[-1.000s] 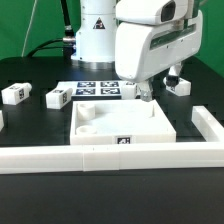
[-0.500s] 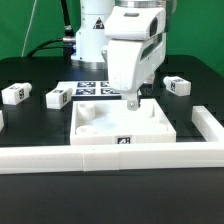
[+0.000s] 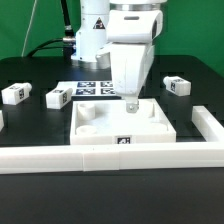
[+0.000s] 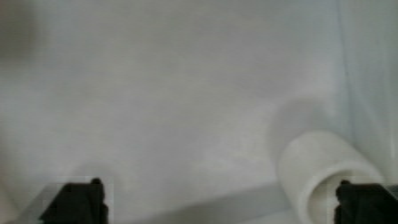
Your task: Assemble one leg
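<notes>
Hovering over panel (image 3: 150, 122) with hand (image 3: 131, 103) wide, empty, nearest leg (image 3: 177, 85) lying crosswise off to exterior view's right.

Green backdrop (image 3: 12, 20) behind a matte black tabletop (image 3: 30, 125); even light
</notes>
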You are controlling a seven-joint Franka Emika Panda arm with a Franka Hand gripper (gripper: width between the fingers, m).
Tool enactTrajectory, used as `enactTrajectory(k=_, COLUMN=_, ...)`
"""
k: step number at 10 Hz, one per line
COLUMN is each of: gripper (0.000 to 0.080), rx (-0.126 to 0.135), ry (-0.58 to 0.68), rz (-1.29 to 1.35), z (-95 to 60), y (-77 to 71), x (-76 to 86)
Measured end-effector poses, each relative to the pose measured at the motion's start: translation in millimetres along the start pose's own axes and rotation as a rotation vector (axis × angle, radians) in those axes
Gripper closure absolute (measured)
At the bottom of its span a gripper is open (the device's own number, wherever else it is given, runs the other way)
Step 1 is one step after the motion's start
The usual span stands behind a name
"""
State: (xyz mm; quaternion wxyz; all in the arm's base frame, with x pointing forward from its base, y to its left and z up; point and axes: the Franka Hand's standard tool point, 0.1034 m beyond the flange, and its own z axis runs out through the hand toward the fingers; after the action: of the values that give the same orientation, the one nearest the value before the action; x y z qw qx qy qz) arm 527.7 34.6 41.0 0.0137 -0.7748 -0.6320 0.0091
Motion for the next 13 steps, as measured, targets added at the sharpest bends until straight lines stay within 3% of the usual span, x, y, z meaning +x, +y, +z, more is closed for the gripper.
enactTrajectory(k=3, gripper=0.0150, rx=0.024, ry=-0.038, rz=-0.215, z=0.8, y=-6.9, x=-6.5)
enactTrajectory(k=8, gripper=0.0150, rx=0.029, ry=-0.039, rz=-0.210, z=1.5, y=-10.0, x=-9.7)
enactTrajectory(k=9, gripper=0.0150, rx=0.015, ry=-0.031, rz=-0.244, z=3.7, y=-13.0, x=-12.9)
enactTrajectory(k=10, gripper=0.0150, rx=-0.001, ry=-0.022, rz=-0.270, z=7.0, y=-24.0, x=-18.9)
enactTrajectory(k=13, gripper=0.0150, rx=0.014, ry=-0.019, rz=-0.272, z=14.4, y=-48.2, x=-23.3)
